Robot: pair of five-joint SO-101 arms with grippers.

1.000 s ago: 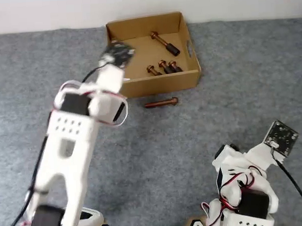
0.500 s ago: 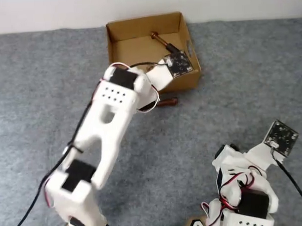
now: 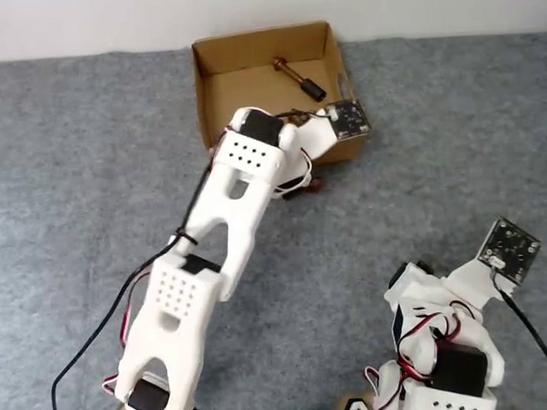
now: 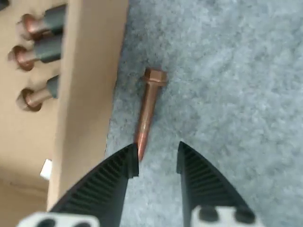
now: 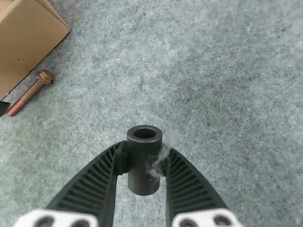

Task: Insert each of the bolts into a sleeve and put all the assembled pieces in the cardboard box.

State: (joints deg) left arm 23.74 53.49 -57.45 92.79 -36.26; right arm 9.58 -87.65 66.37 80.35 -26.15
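A loose copper bolt [image 4: 150, 104] lies on the grey carpet beside the front wall of the cardboard box [image 4: 85, 94]. My left gripper [image 4: 156, 156] is open just above the bolt's threaded tip, one finger on each side. Three assembled bolt-and-sleeve pieces [image 4: 35, 52] lie inside the box by that wall, and another piece [image 3: 300, 77] lies near the back. My right gripper [image 5: 144, 153] is shut on an upright black sleeve [image 5: 144, 137], held above the carpet some way from the bolt [image 5: 29, 92]. In the high view the left arm covers most of the bolt [image 3: 314, 182].
The box [image 3: 266, 42] stands at the back middle of the carpeted table. The right arm [image 3: 447, 343] is folded near the front right edge. Open carpet lies between the two arms and to the right of the box.
The left arm has swung from over the box's left side to the right and come down over the loose bolt in front of the box. The right arm has not moved.
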